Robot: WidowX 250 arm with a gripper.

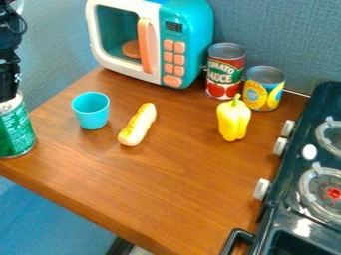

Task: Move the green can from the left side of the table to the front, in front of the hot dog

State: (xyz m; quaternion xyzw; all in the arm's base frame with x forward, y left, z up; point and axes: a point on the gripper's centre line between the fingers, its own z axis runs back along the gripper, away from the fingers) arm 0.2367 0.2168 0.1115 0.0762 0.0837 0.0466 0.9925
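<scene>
Stove borders counter; claw at green can near edge.

Green cylindrical can, pale markings, silvery rim at top and base; upright, at left side of counter, close to edge.

Green can cut off (L edge).

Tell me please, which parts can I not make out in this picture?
In the camera view:
- Gripper: left part, cut off by the left edge.
- Green can: left side, beyond the same edge.
- Toy microwave: top, cut off by the upper edge.
- Stove: right side, beyond the right edge.
- Red can: bit of its lower right, behind the yellow pepper.
</scene>
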